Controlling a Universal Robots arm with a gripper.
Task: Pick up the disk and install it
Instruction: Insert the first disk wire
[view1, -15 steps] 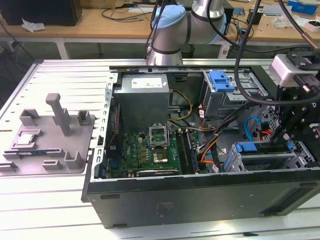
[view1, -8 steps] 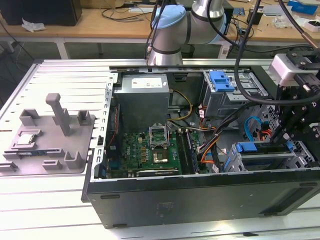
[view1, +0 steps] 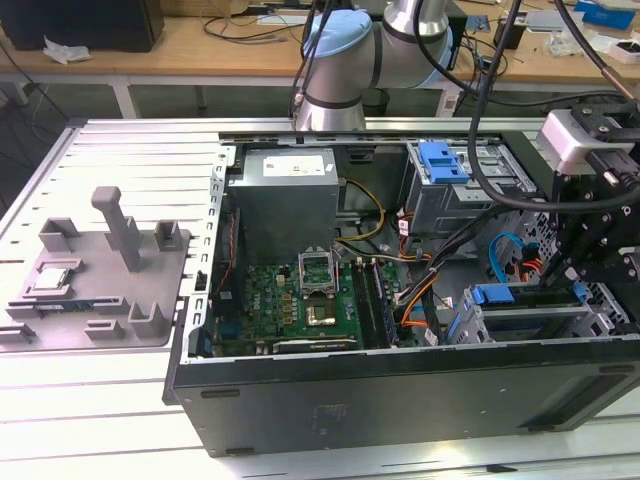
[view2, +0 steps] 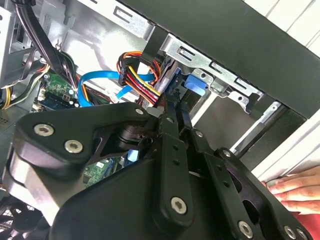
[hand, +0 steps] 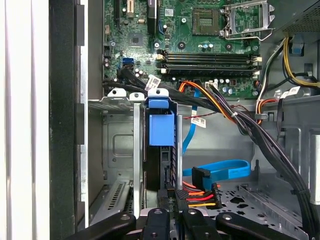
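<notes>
the disk (hand: 159, 165) is found slid into the drive cage (hand: 120, 145), installing judged nearly done; whether the hand (hand: 170, 216) at its end pinches it cannot be told

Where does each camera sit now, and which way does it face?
Exterior view: off the arm, looking down into the open computer case; arm and tool show.
First wrist view: on the wrist, facing the disk at the bay, motherboard beyond; tool shows.
Second wrist view: on the wrist, looking along the tool to the bay; a hand shows.
Both wrist views share the disk's blue bracket.
</notes>
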